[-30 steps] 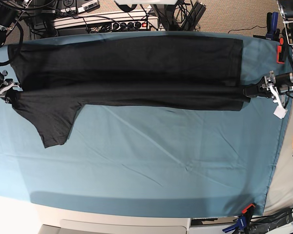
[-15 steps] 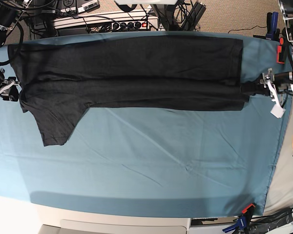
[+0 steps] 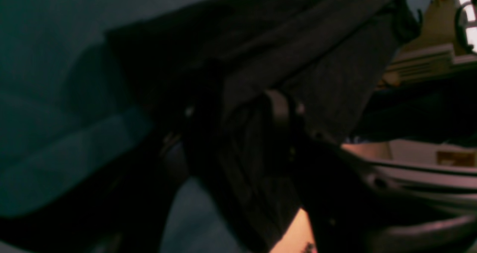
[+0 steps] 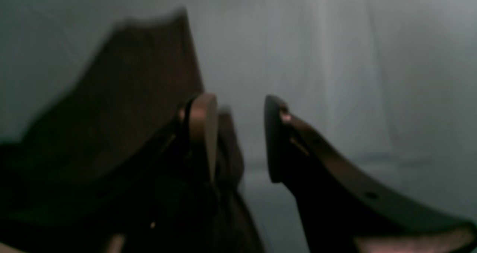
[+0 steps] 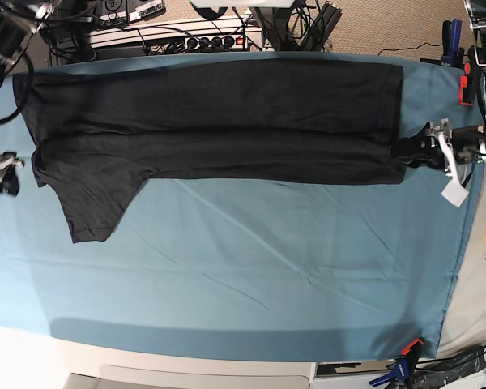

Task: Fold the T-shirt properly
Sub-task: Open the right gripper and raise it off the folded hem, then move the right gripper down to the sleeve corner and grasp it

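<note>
Base view: I see the T-shirt (image 5: 211,121) lying flat, folded lengthwise along the cloth's (image 5: 251,267) far side, one sleeve sticking out. Right gripper (image 4: 238,141) is parted and empty beside that sleeve end. Left gripper (image 5: 409,151) is at the hem, jaws apart with fabric between them; grip unclear.

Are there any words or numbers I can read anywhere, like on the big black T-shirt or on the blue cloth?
None can be read.
Black cotton T-shirt: plain dark fabric, no print showing.
Teal blue table cloth: bare, no writing.
White tag hanging by the left gripper: too small to tell whether anything is written on it.
Grey power strip behind the table: any markings are too small to read.
Both wrist views are too blurred for text.
</note>
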